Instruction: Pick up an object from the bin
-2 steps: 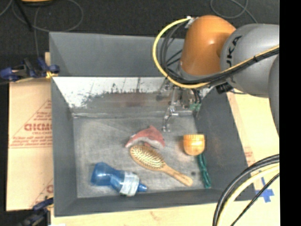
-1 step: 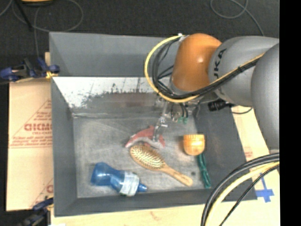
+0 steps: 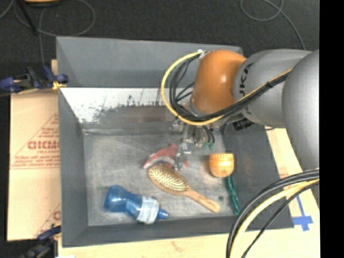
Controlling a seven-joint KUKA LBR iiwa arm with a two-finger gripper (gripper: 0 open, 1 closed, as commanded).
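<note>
My gripper (image 3: pixel 181 156) hangs low in the middle of the bin, below the arm's orange cover. Its tip is right at a small red and pink thing (image 3: pixel 161 156) lying flat on the bin floor, touching or almost touching that thing's right end. Just in front of it lies a wooden hairbrush (image 3: pixel 174 183), bristles up, with its handle pointing to the front right. An orange rounded thing (image 3: pixel 221 164) with a green handle (image 3: pixel 233 193) lies to the right of the gripper.
A blue plastic bottle (image 3: pixel 127 202) with a blue cap lies on its side in the front left of the bin. The arm and its cables cover the back right part of the bin.
</note>
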